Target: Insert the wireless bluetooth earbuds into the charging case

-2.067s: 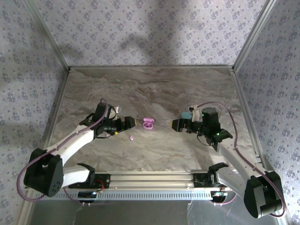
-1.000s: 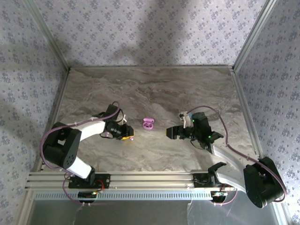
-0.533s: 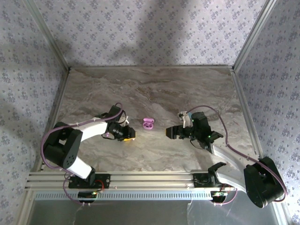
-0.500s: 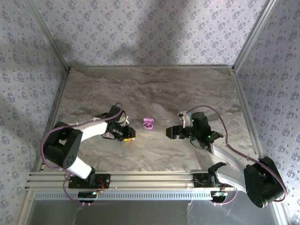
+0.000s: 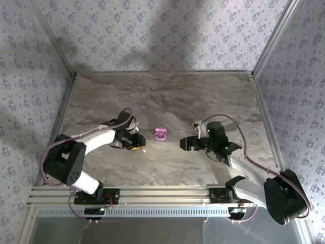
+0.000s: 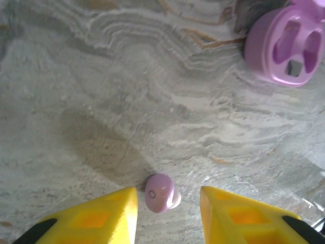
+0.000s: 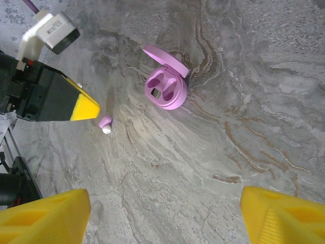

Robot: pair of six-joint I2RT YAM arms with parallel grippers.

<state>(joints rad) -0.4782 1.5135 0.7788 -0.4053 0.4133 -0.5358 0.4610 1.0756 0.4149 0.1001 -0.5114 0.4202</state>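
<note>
We see the left arm (image 5: 96,138) and right arm (image 5: 250,172) built alike: white shells on the long links, black joints, and bulky black bases (image 5: 63,165) at seven and five o'clock. Mauve cables (image 5: 81,134) loop alongside. The left gripper (image 6: 167,208) and right gripper (image 7: 163,213) have black bodies with bright yellow wedge fingertips (image 6: 96,218).

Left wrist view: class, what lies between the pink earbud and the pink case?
Bare marble table separates the earbud and the case, seen in the left wrist view.
</note>
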